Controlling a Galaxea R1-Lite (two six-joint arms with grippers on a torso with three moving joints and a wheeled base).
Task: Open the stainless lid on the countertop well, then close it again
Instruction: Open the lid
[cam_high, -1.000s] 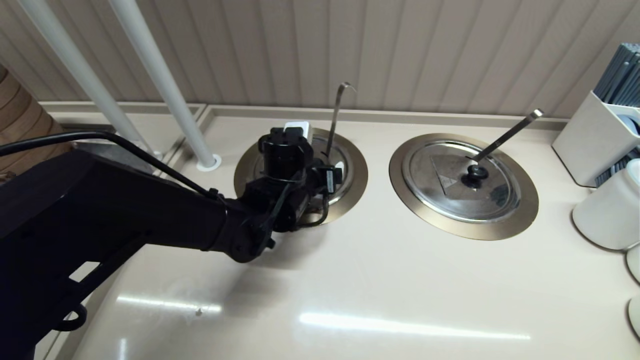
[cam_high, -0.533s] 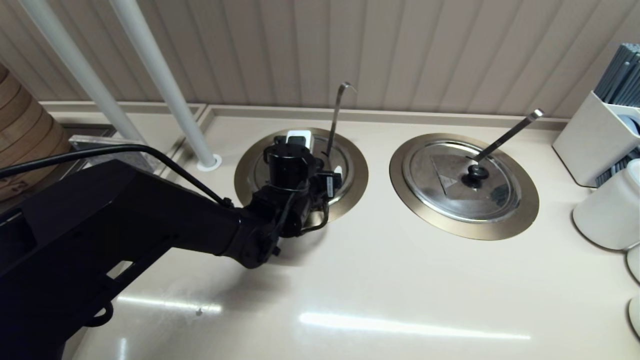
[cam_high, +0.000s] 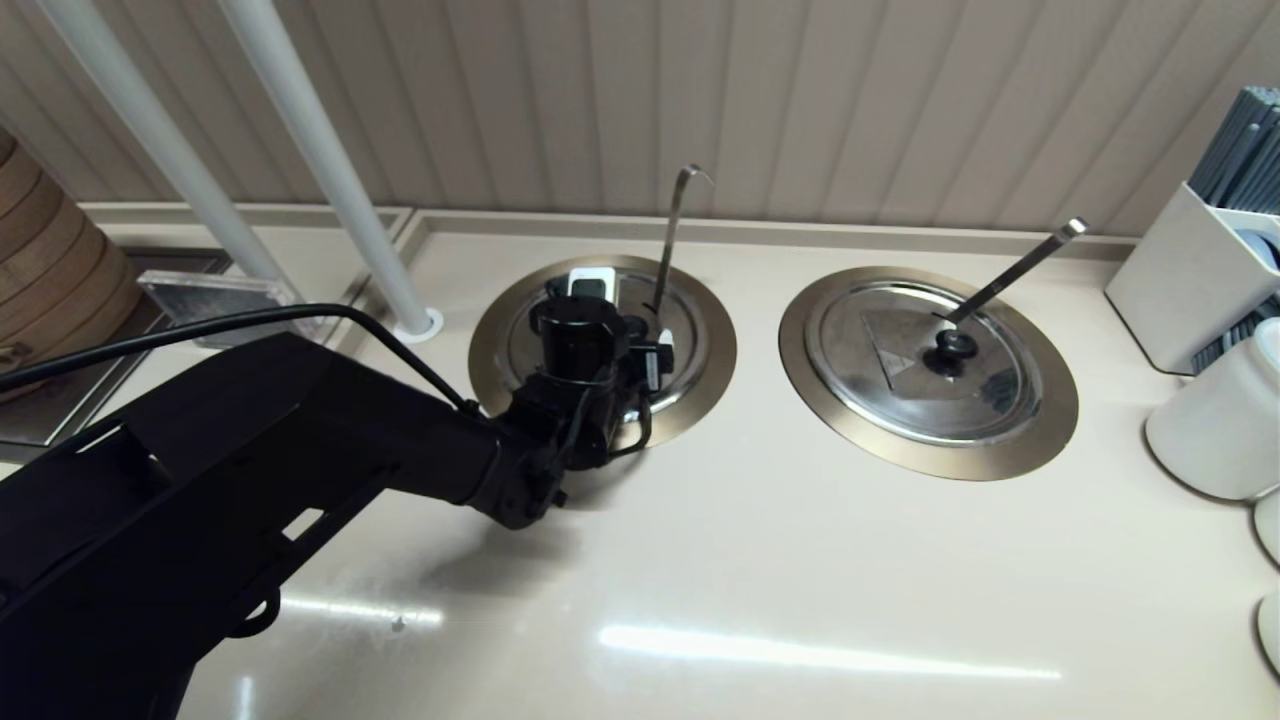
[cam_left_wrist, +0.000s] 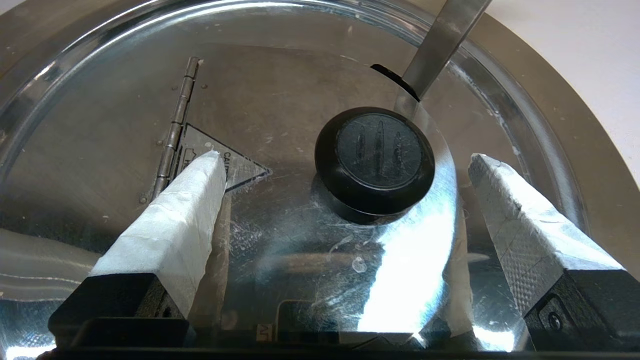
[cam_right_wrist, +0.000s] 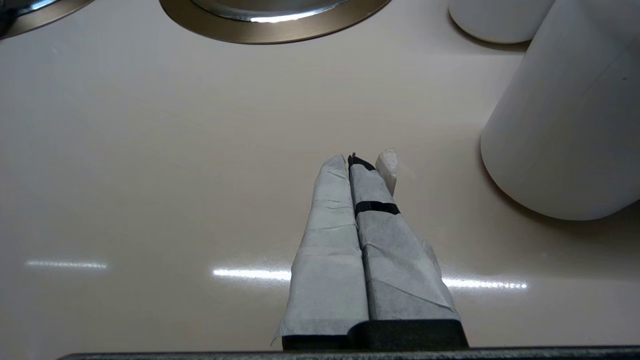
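Left pincer (cam_left_wrist: 345, 162) wide open, empty, straddling black knob (cam_left_wrist: 375, 162) of stainless lid (cam_left_wrist: 280, 100); opening step, needs closing on knob.

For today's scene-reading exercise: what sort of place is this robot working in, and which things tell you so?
Probably a self-service food counter in a canteen or restaurant. Two round wells sit in the counter, the stainless lid and its twin lid each with a ladle handle poking out, and a white utensil holder stands alongside.

We see the left gripper (cam_left_wrist: 345, 165) spread wide around the black knob (cam_left_wrist: 375, 162), gaps either side; the ladle handle (cam_left_wrist: 440, 45) stands close behind, perhaps touching the knob.
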